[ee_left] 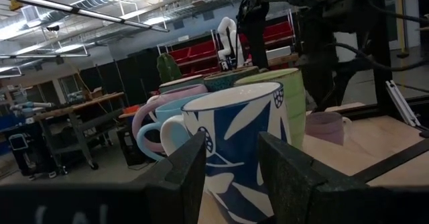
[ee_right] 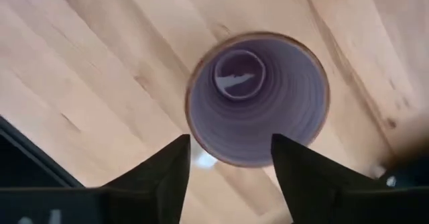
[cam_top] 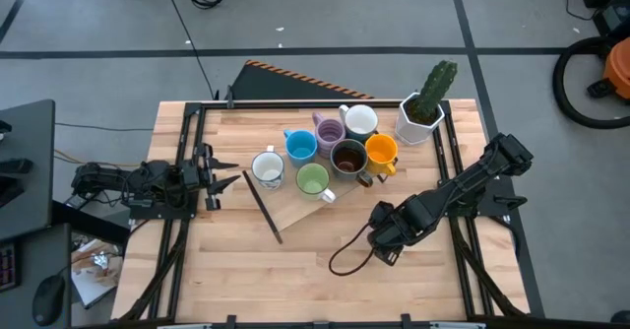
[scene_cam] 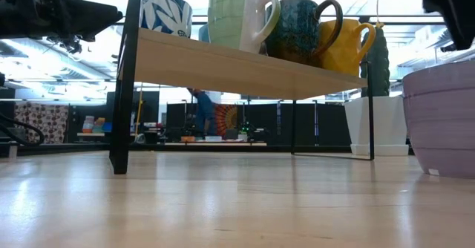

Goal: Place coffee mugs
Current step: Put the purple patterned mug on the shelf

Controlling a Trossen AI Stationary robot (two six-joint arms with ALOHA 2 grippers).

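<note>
Right gripper [ee_right: 228, 177] hangs directly over a lavender mug [ee_right: 258, 96] standing upright on the table [ee_right: 100, 63], fingers spread apart, gripping nothing. High view hides that mug under the right arm; low view shows its side [scene_cam: 441, 118] on the tabletop, just beside the raised shelf [scene_cam: 237, 66]. Left gripper [ee_left: 231, 163] is released, fingers apart right in front of the white leaf-print mug [ee_left: 238, 137], which sits on the shelf with the other mugs.
</note>
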